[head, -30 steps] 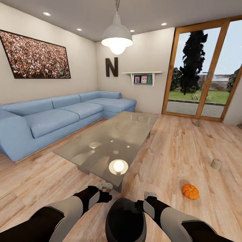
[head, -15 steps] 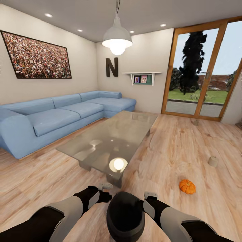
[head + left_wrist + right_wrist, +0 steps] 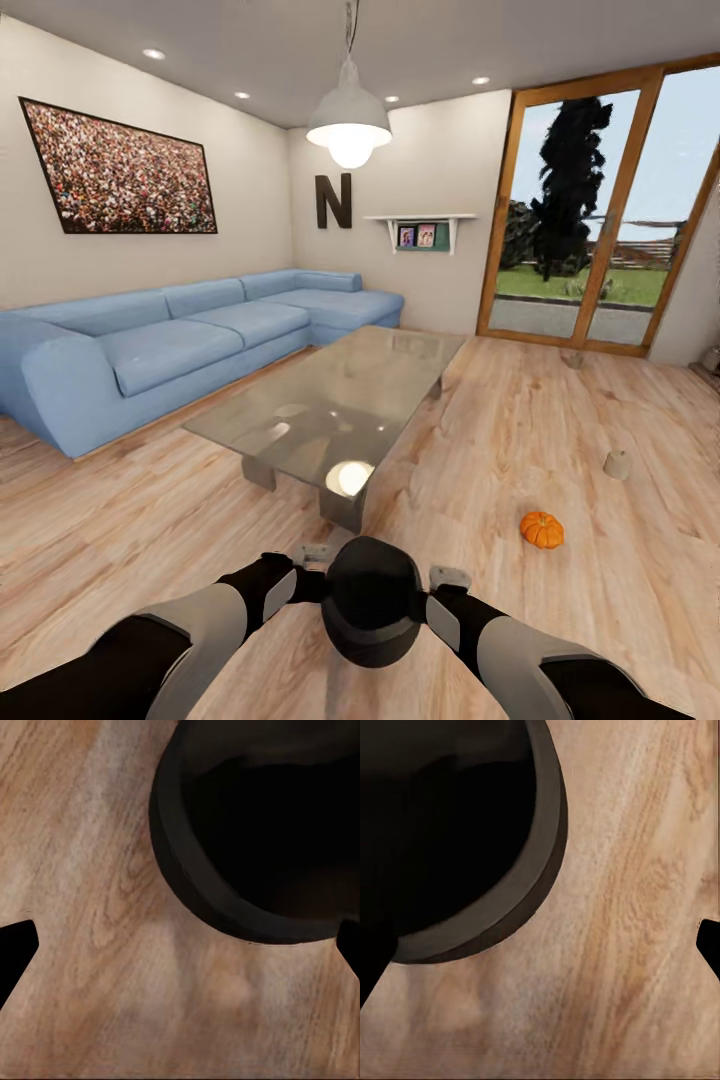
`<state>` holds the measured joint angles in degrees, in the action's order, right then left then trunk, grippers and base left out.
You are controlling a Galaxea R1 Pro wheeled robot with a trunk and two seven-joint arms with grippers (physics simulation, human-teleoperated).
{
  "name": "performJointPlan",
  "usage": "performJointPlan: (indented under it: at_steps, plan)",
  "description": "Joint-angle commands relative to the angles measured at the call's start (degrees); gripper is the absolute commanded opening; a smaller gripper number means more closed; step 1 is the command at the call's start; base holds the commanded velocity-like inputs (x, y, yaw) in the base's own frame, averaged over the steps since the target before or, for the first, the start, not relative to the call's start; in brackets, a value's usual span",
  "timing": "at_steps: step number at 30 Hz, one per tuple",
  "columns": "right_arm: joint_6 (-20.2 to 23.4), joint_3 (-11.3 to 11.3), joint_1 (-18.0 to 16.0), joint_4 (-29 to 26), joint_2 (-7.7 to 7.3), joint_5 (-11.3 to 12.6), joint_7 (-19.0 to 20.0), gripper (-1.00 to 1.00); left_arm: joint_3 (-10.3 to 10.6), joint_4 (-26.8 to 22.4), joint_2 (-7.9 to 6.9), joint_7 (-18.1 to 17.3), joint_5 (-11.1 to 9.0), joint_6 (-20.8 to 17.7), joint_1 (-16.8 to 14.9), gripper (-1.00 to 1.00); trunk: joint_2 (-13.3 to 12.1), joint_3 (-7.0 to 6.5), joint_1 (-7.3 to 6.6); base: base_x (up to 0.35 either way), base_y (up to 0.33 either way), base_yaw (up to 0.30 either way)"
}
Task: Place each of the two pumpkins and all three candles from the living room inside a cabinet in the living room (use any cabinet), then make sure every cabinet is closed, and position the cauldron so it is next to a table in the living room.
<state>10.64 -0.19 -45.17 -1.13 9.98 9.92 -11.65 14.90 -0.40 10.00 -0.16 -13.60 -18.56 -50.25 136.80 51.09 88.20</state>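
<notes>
A black cauldron (image 3: 372, 600) sits on the wood floor between my two forearms, and its rim shows in the left wrist view (image 3: 225, 900) and the right wrist view (image 3: 510, 915). My left gripper (image 3: 316, 553) and right gripper (image 3: 450, 577) flank it, both open and holding nothing. An orange pumpkin (image 3: 541, 529) lies on the floor ahead to the right. Beyond it stands an off-white candle (image 3: 617, 464), with another candle (image 3: 574, 359) near the glass door. The glass table (image 3: 340, 400) is straight ahead. The cabinet is out of view.
A long blue sofa (image 3: 180, 345) runs along the left wall. A glass sliding door (image 3: 590, 220) closes off the far right. A pendant lamp (image 3: 349, 120) hangs above the table. Open wood floor (image 3: 560, 620) lies to the right of the table.
The whole view has pulled back, so the camera has moved. The cauldron now sits farther ahead, level with my grippers. Both arms hold the same pose.
</notes>
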Motion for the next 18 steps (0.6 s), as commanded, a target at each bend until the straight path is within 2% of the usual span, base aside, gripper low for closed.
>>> performJointPlan:
  at_steps: [1, 18]
  plan:
    - [0.1, 0.0, 0.0, -0.1, 0.02, 0.3, -0.2, 1.00, 0.5, 0.0, 0.00, 0.0, -0.6, -0.2, 0.0, 1.00, 0.0, 0.06, -0.04, -0.287, 0.000, 0.000]
    - [-1.6, 0.1, 0.0, 0.8, 0.02, 0.3, -0.2, 1.00, 0.5, 0.0, 0.00, -0.1, -0.6, -0.2, 0.0, 1.00, 0.0, 0.06, -0.04, -0.287, 0.000, 0.000]
